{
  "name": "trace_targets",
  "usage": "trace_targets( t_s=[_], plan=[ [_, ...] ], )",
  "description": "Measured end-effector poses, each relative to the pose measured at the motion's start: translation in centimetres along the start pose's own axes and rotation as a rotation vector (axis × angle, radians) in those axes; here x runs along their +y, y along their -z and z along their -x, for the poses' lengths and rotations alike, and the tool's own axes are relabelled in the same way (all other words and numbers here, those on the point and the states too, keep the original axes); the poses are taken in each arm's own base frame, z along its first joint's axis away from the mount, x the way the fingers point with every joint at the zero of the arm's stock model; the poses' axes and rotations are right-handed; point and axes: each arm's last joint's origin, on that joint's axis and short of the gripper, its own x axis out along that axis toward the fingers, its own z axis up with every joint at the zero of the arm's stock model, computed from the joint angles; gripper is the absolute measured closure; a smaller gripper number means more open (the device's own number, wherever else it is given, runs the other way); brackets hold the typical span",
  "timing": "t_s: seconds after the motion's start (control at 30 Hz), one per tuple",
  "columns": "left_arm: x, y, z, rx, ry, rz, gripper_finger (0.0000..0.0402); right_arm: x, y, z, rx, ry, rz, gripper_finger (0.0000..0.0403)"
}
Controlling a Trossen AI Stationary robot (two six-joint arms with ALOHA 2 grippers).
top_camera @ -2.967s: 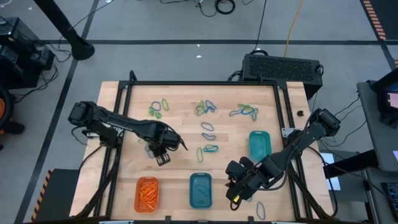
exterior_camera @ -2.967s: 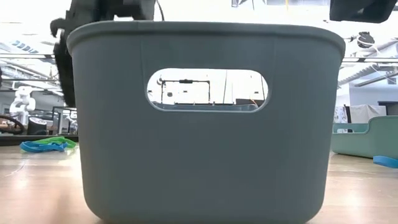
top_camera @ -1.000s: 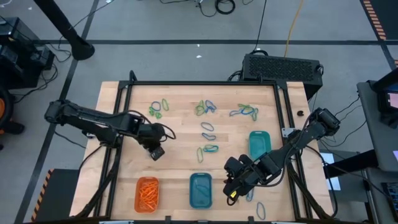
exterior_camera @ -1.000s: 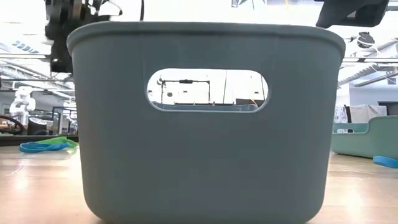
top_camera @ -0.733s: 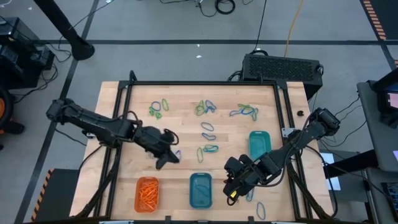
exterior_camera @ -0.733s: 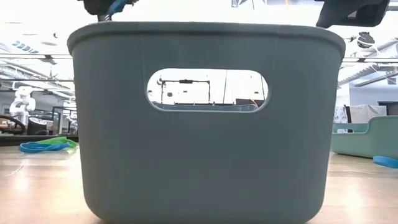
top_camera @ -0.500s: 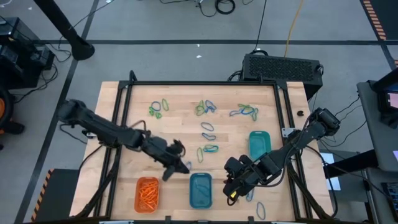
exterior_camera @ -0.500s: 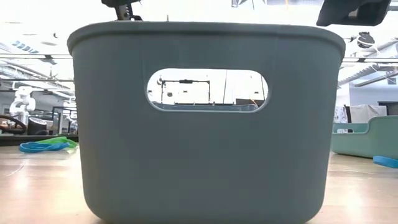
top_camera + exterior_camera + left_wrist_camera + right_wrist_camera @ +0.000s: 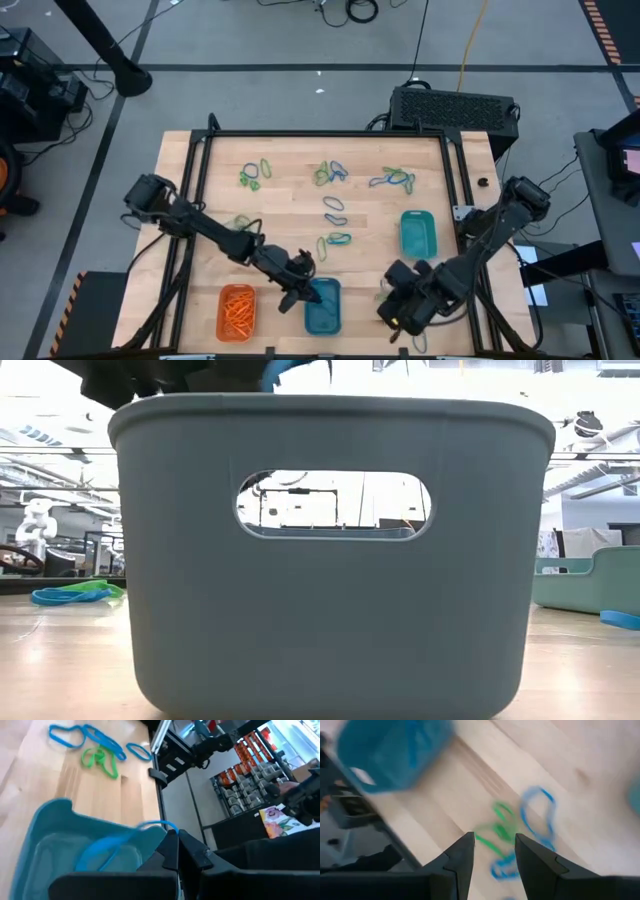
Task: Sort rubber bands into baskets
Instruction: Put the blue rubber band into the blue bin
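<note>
My left gripper point(image 9: 298, 292) hangs over the blue basket point(image 9: 325, 315) at the table's near edge, shut on a blue rubber band point(image 9: 120, 845). Its dark body and the band point(image 9: 280, 370) show above the basket's wall point(image 9: 330, 610) in the low view. My right gripper point(image 9: 393, 318) stands open near the front right, over loose bands lying flat on the wood: a green one point(image 9: 495, 832) and a blue one point(image 9: 537, 812). The orange basket point(image 9: 237, 310) holds orange bands. The teal-green basket point(image 9: 417, 235) sits right of centre. My left gripper pinches one end of the blue band's loop point(image 9: 162, 824) between its two fingertips point(image 9: 172, 842). The rest of the loop hangs slack below them, down into the blue basket point(image 9: 55, 820).
Loose green and blue bands lie in clusters across the far half of the table point(image 9: 255, 175), point(image 9: 330, 172), point(image 9: 395, 180) and at its middle point(image 9: 338, 240). A black frame rail point(image 9: 320, 133) edges the table. A black box point(image 9: 455, 105) stands behind the far right corner.
My left gripper has travelled from the table's middle left toward the near edge and to the right, carrying the blue band, and now hangs over the blue basket. My right gripper has shifted a little toward the right and near edge, staying open.
</note>
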Motion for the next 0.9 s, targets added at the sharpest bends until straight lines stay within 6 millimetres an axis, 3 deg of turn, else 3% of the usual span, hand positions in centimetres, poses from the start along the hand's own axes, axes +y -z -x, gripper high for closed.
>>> trace_targets(
  t_s=[0.13, 0.33, 0.6, 0.9],
  plan=[
    [-0.1, -0.1, -1.2, 0.004, 0.004, 0.008, 0.0401, -1.3, 1.4, -0.3, 0.069, 0.097, -0.089, 0.0269],
    [0.0, -0.3, -2.9, 0.075, -0.047, 0.025, 0.0401, -3.1, 3.1, -2.5, 0.118, 0.158, -0.143, 0.0269],
    [0.1, -0.6, -3.3, 0.095, -0.05, 0.032, 0.037, -4.9, 3.1, -5.1, 0.103, 0.184, -0.194, 0.0268],
    [0.6, 0.0, -3.2, 0.153, -0.105, 0.089, 0.0359, -5.4, 3.1, -5.9, 0.067, 0.171, -0.244, 0.0268]
  ],
)
